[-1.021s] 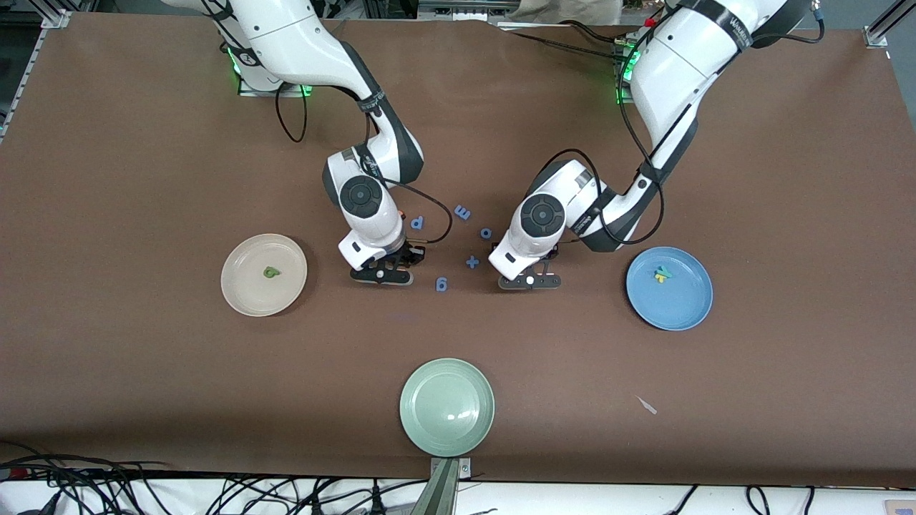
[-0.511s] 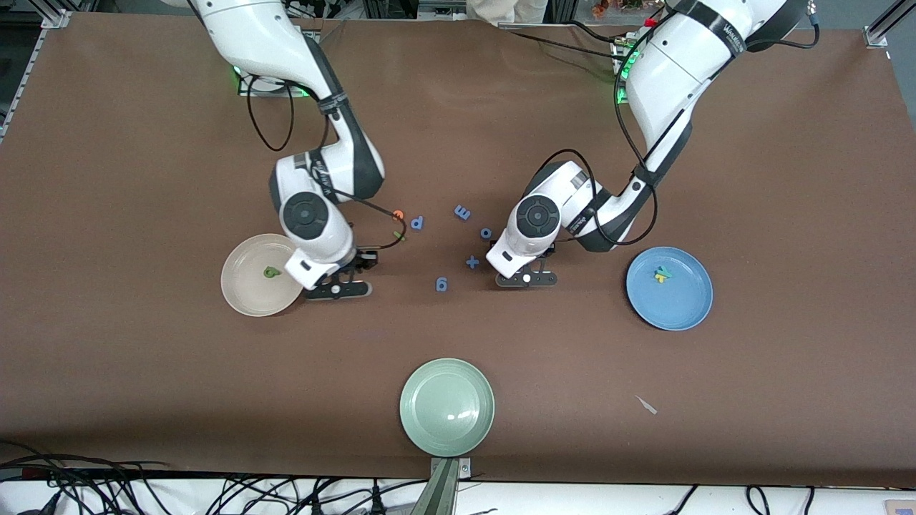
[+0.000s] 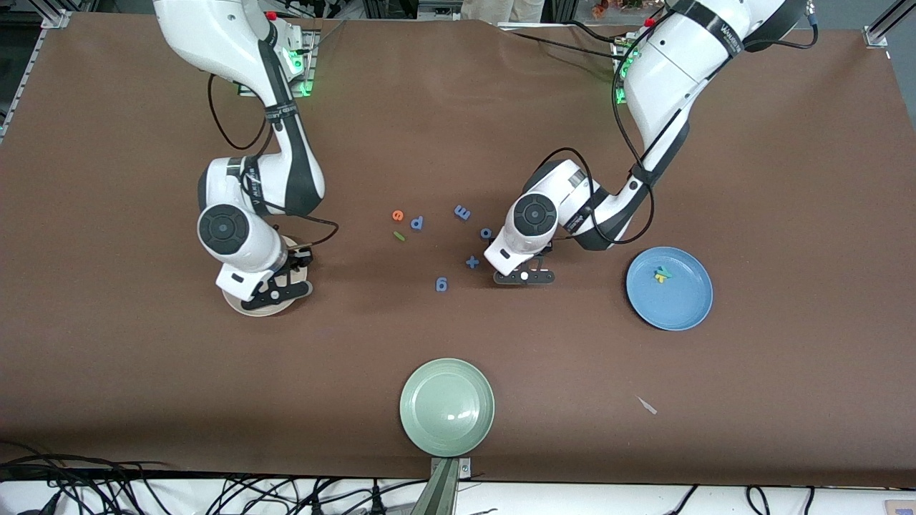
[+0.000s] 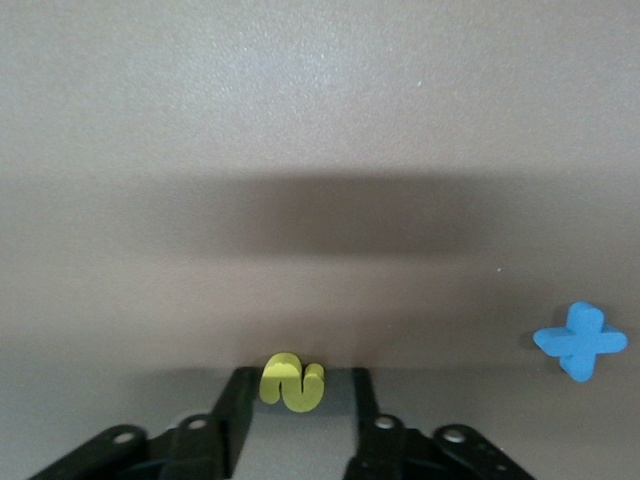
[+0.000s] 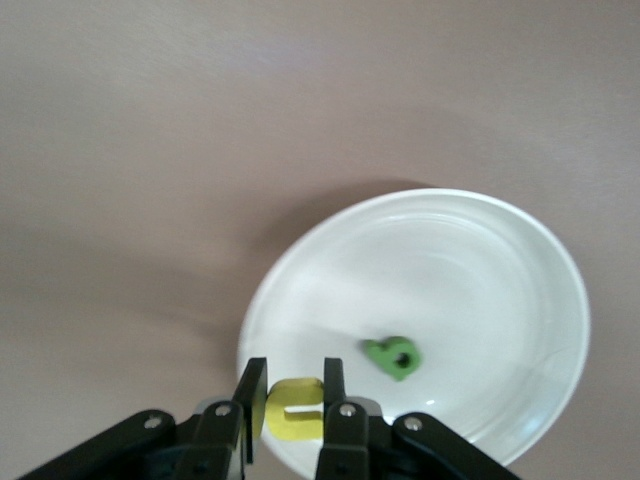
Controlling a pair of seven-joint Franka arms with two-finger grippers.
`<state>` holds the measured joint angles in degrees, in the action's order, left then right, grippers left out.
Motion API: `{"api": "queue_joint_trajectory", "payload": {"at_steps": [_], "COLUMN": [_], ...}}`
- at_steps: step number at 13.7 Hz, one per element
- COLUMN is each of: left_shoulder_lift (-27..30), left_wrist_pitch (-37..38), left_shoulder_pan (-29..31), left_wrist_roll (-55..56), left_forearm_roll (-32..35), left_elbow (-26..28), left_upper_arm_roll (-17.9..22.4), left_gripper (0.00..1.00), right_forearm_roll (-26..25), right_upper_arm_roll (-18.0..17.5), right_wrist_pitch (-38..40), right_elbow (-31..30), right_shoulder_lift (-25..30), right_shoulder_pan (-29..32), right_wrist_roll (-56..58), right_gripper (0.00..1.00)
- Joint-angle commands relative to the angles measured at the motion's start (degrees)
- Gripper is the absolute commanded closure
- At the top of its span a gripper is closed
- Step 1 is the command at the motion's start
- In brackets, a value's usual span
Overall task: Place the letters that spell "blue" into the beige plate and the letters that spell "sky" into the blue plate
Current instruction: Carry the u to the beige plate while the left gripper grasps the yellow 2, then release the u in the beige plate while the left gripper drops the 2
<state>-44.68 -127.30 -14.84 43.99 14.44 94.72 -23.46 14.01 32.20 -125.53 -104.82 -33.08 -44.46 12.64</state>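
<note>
- The right gripper (image 5: 293, 395) hung over the beige plate (image 5: 500, 260), above the plate's rim nearest its own fingers. It was clamped on the yellow u (image 5: 297, 408).
- The dark green b (image 5: 392, 356) lay flat inside the beige plate, apart from the rim and just beside the held letter.
- The left gripper (image 4: 297, 400) was low over the table near the centre of the front view. Its fingers stood apart on either side of the yellow s (image 4: 291, 381), with a gap showing at one finger.
- The blue cross (image 4: 580, 341) lay near that gripper, not touching it.
- The orange e (image 3: 398, 214) and the light green l (image 3: 398, 235) lay on the table above centre frame, close together beside a blue d (image 3: 417, 222).
- The blue plate (image 3: 680, 300) sat toward the left arm's end. The teal y and yellow k (image 3: 661, 273) were grouped in it, off its rim.
- Bare table separated the left gripper from the blue plate.
- The pale green plate (image 3: 446, 407) sat at lower centre with open table all round.
</note>
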Motion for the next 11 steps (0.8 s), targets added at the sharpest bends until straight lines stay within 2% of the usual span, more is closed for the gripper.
{"api": "queue_joint_trajectory", "payload": {"at_steps": [1, 3, 4, 6, 9, 11], "left_shoulder_lift": [0.74, 1.70, 2.49, 5.12, 8.64, 9.70], "left_wrist_pitch": [0.65, 2.22, 4.67, 9.68, 19.16, 22.96], "left_shoulder_pan": [0.42, 1.56, 1.83, 4.01, 9.80, 13.94], "left_wrist_roll": [-0.31, -0.23, -0.23, -3.54, -15.13, -21.99], "left_forearm_roll": [0.23, 0.23, 0.23, 0.23, 0.23, 0.32], "left_elbow": [0.38, 0.11, -0.41, -0.94, -0.94, -0.68], "left_upper_arm_roll": [0.44, 0.44, 0.52, 0.52, 0.52, 0.61], "left_gripper": [0.77, 0.78, 0.78, 0.77, 0.76, 0.75], "right_forearm_roll": [1.89, 3.21, 3.30, 3.39, 4.00, 4.62], "right_upper_arm_roll": [0.49, 0.49, 0.49, 0.49, 0.05, -0.82], "right_wrist_pitch": [-5.68, -7.53, -7.54, -7.36, -5.88, -4.82], "right_elbow": [-6.61, -8.38, -8.30, -7.95, -6.54, -5.14], "right_shoulder_lift": [2.31, 2.49, 2.49, 2.49, 2.75, 2.75], "right_shoulder_pan": [-0.19, -0.19, -0.19, -0.19, -0.36, -1.50], "right_wrist_roll": [3.44, 3.44, 3.44, 3.09, 1.08, -2.69], "right_gripper": [0.70, 0.58, 0.39, 0.30, 0.30, 0.30]}}
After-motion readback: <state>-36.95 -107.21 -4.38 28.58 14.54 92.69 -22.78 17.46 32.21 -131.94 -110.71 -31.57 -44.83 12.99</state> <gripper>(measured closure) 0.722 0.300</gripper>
